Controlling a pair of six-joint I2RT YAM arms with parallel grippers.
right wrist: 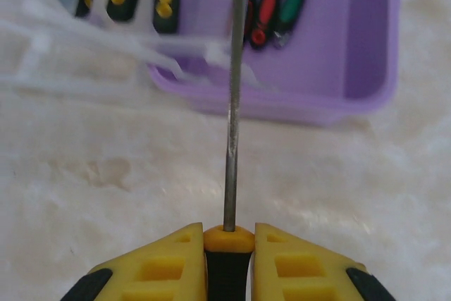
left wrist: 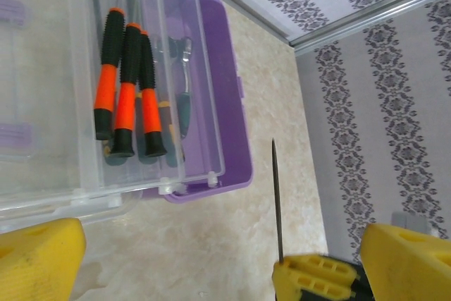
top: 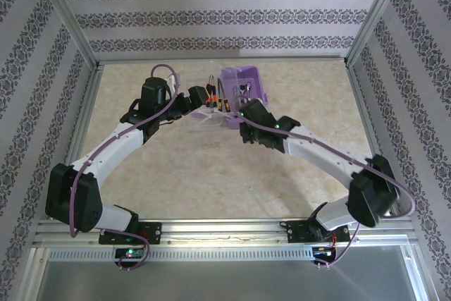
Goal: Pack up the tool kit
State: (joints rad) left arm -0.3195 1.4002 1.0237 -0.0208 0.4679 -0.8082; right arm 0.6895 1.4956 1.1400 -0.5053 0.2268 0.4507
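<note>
The tool kit lies open at the table's far middle: its lilac base (top: 248, 75) on the right, its clear lid (top: 204, 121) folded out to the left. Three orange-and-black screwdrivers (left wrist: 127, 82) rest in the lid (left wrist: 42, 167), beside the base (left wrist: 232, 125). My right gripper (right wrist: 229, 244) is shut on a yellow-and-black-handled screwdriver (right wrist: 231, 118), whose shaft points at the base's near wall (right wrist: 282, 103). Red- and green-handled screwdrivers (right wrist: 268, 12) lie inside the base. My left gripper (left wrist: 222, 237) hangs open over the left part of the lid, nothing between its fingers (left wrist: 35, 259).
The right gripper's yellow fingers (left wrist: 317, 276) and the held shaft (left wrist: 276, 195) show close to my left gripper. Patterned walls (top: 225, 12) and metal frame posts (top: 67, 15) close off the table at the back and sides. Bare marble table (top: 211, 174) stretches in front of the kit.
</note>
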